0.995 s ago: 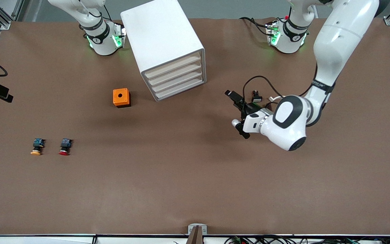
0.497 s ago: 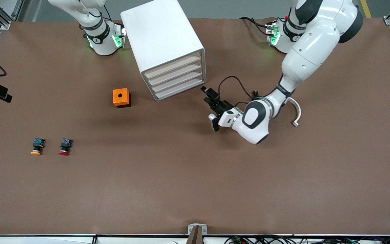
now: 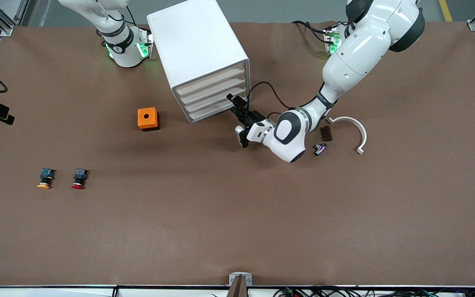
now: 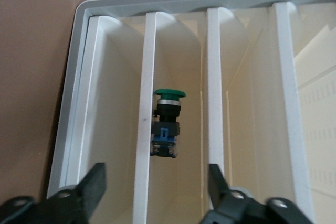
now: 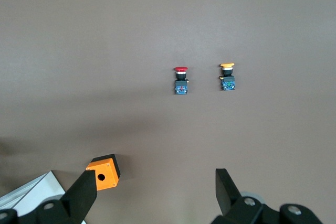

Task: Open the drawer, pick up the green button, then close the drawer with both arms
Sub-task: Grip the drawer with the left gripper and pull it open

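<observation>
The white cabinet point(image 3: 196, 45) stands at the table's back, its four cream open-fronted drawers all pushed in. The lowest drawer point(image 3: 219, 108) sits at table level. My left gripper point(image 3: 242, 138) is open and empty, low over the table in front of the drawer fronts, near the corner toward the left arm's end. In the left wrist view the open gripper point(image 4: 156, 187) faces the cabinet point(image 4: 84, 77). The green-capped button point(image 4: 168, 124) shows inside, between two white drawer edges; I cannot tell which drawer holds it. My right gripper point(image 5: 152, 198) is open, waiting high over the table.
An orange box point(image 3: 148, 119) sits beside the cabinet toward the right arm's end. A red-capped button point(image 3: 79, 178) and a yellow-orange-capped one point(image 3: 45, 178) lie nearer the camera. A white curved piece point(image 3: 356, 123) and two small parts point(image 3: 325, 133) lie by the left arm.
My left arm has swung toward the cabinet, carrying the open gripper up to the drawer fronts. The small parts it covered now show. The right arm has not moved.
</observation>
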